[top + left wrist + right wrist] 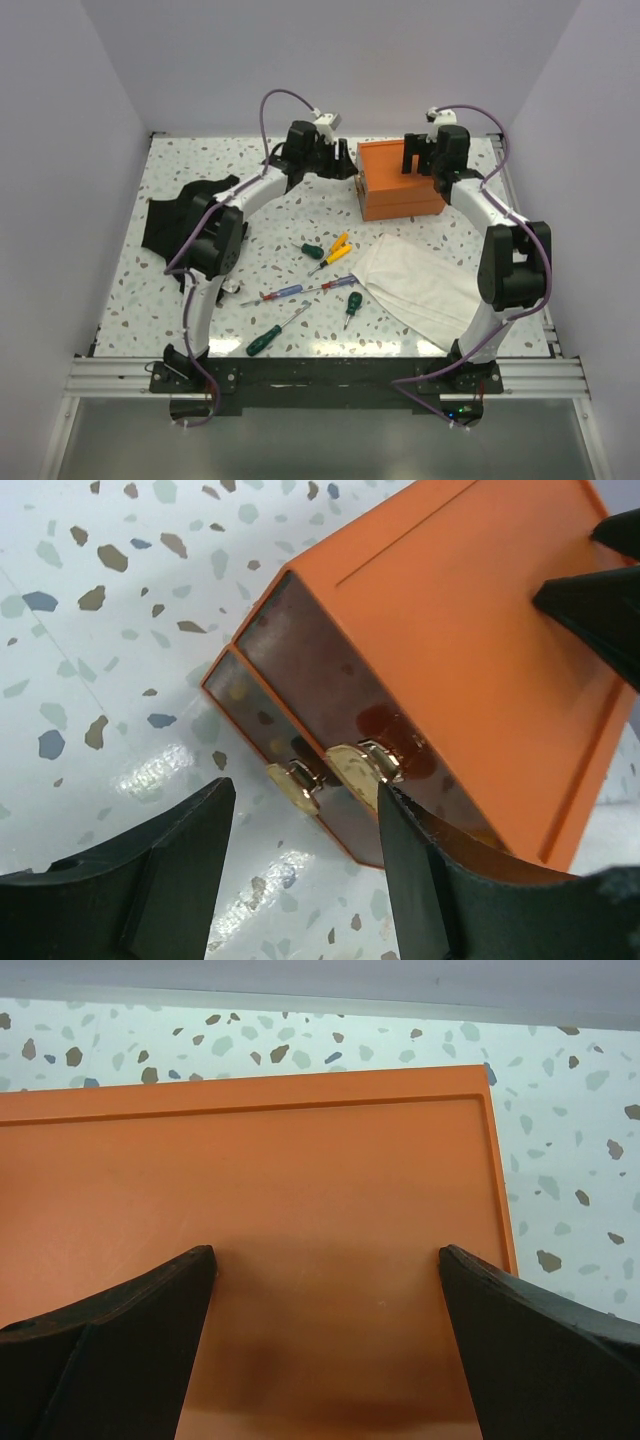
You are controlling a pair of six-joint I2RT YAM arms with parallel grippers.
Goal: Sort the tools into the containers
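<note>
Left gripper point(300, 870) is part open, at 9 o'clock of the orange box point(400, 180) by its gold drawer knobs point(350, 770); right gripper point(325, 1335) spread wide on box top, grabbing nothing

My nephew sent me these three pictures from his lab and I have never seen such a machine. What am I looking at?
Two robot arms are bolted to a speckled table. The wide picture is taken from above and behind; the other two come from cameras on each wrist. An orange rectangular box with two shallow drawers and brass pulls stands at the back. Several screwdrivers and a white cloth lie nearer. The left gripper is open at the pulls; the right gripper, open, is over the box top. Neither holds anything.
</note>
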